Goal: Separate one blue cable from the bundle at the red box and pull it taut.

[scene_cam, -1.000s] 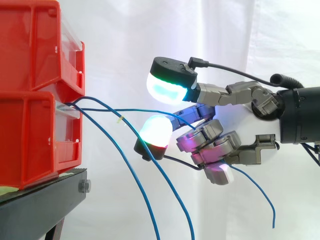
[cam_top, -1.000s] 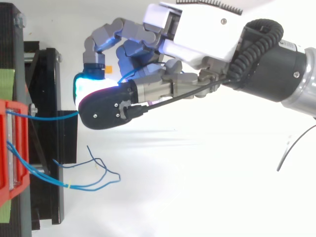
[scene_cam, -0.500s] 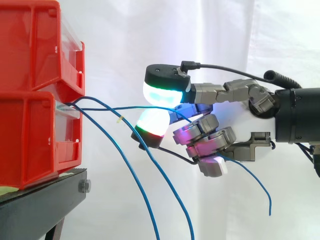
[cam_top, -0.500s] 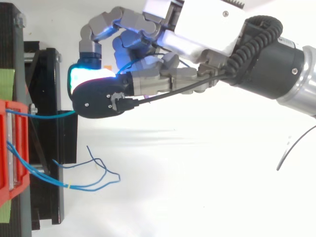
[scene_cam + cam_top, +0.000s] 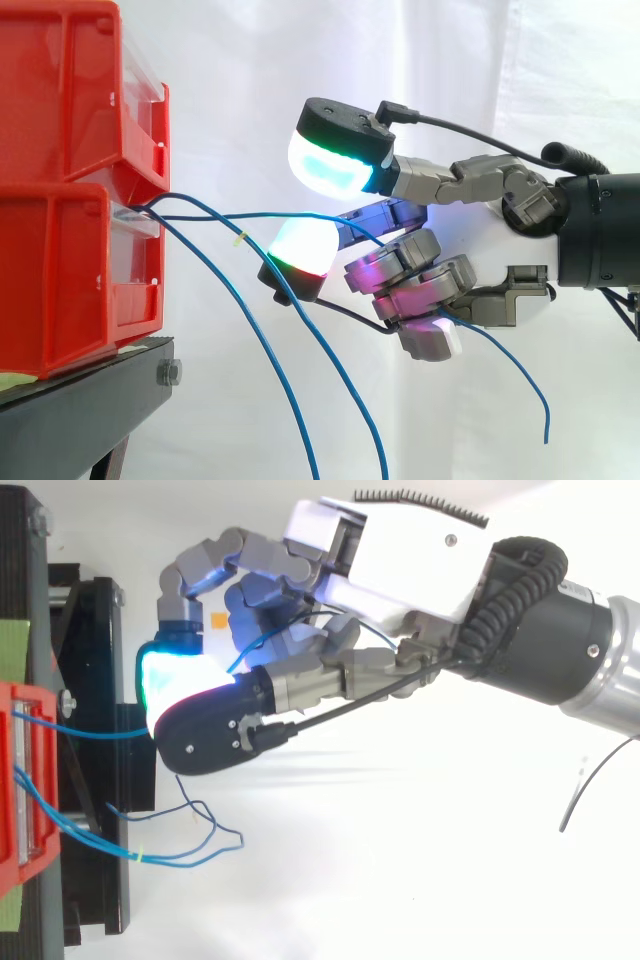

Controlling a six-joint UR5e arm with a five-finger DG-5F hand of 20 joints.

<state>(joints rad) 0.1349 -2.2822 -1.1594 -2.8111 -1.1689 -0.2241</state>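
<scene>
Several thin blue cables leave the front of the lower red bin (image 5: 60, 270). One blue cable (image 5: 240, 215) runs almost level from the bin to my hand (image 5: 475, 235), passes among the curled fingers, and its free end hangs down on the right. In the top view this cable (image 5: 90, 733) reaches from the red bin (image 5: 15, 780) to the glowing thumb pad of my hand (image 5: 400, 560), sagging slightly. The thumb pad (image 5: 335, 152) stands raised above the lower fingertip (image 5: 300, 255). Two other blue cables (image 5: 250, 320) droop loosely below.
The bins stand stacked on a black stand (image 5: 80, 410) at the left, before a white curtain. The slack cables (image 5: 150, 855) lie looped beside the stand (image 5: 100, 680) in the top view. A thin dark wire lies at the right edge.
The thumb pad has lifted away from the lower fingertip, and the hand has shifted slightly right. The held cable stays in the curled fingers; the loose cables have not moved.
</scene>
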